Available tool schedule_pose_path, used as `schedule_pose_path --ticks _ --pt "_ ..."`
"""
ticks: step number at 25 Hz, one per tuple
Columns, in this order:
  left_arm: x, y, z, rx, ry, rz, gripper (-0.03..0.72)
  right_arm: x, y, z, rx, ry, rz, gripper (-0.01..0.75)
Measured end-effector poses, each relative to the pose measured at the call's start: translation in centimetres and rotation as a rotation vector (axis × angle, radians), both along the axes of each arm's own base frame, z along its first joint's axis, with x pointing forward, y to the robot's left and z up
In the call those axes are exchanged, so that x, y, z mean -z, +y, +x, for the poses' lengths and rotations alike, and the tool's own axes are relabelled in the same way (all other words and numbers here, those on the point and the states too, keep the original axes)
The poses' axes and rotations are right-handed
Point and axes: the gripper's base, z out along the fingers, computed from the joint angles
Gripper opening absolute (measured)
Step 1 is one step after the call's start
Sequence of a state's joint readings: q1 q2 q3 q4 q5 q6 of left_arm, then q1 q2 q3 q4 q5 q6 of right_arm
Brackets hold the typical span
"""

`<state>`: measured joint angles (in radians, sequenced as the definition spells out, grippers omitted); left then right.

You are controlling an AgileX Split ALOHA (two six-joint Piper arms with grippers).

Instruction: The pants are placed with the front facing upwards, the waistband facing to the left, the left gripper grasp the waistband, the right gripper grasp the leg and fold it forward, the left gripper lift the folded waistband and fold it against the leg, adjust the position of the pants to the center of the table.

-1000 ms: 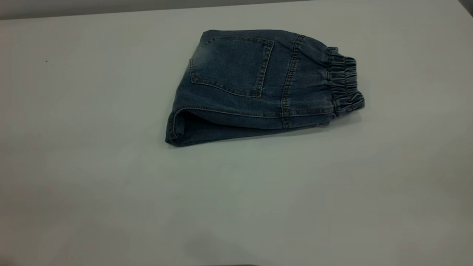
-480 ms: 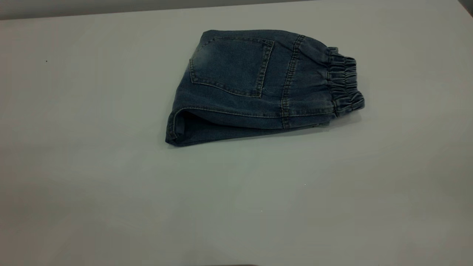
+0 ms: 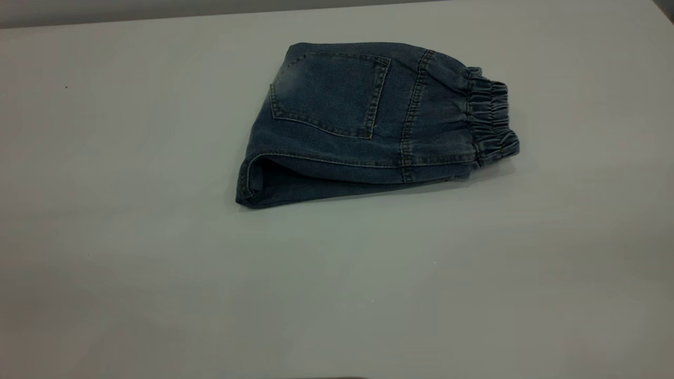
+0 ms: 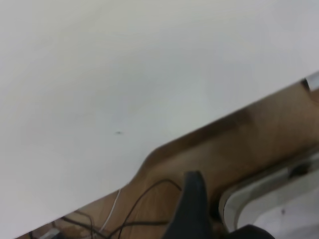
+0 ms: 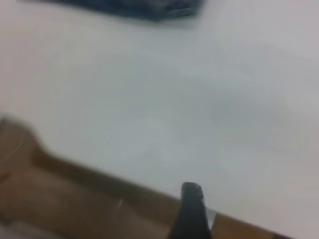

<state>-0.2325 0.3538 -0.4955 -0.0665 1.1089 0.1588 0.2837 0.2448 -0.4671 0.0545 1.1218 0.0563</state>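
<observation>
The left tool (image 4: 192, 209) hangs off the tabletop (image 3: 131, 263) edge over the floor; 1 finger shows, so I cannot tell its state. The pants (image 3: 363, 126) lie folded in half toward the far side, pocket up, waistband (image 3: 492, 118) rightward, unmoved over the last second. The right tool (image 5: 192, 211), likewise unreadable, hangs at the near edge. The second fold looks done. No containers appear.

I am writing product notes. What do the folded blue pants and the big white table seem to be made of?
The folded blue pants look like washed denim: faded patches, pale double stitching, a gathered elastic waistband. The big white table looks like smooth matte laminate or painted board; the exact material is unclear.
</observation>
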Motion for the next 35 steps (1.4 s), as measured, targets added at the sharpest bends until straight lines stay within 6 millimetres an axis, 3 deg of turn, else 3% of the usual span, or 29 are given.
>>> schedule_pose_path --ticks 6,10,16,35 --pt "-0.5 0.8 -2.0 -0.147 -0.142 -0.024 0.57 -0.3 -0.7 -1.8 0.19 -0.139 0.026 0.505" --pt "-0.6 1.0 -3.6 -0.224 -0.244 -0.033 0.57 -0.3 -0.9 -3.2 0.205 -0.234 0.043 0.505" --pt "-0.5 0.9 -5.2 -0.245 -0.343 -0.044 0.57 -0.2 -0.9 -3.4 0.205 -0.243 0.045 0.505" --pt "-0.5 0.9 -5.3 -0.247 -0.345 -0.048 0.57 -0.2 -0.9 -3.4 0.206 -0.243 0.046 0.505"
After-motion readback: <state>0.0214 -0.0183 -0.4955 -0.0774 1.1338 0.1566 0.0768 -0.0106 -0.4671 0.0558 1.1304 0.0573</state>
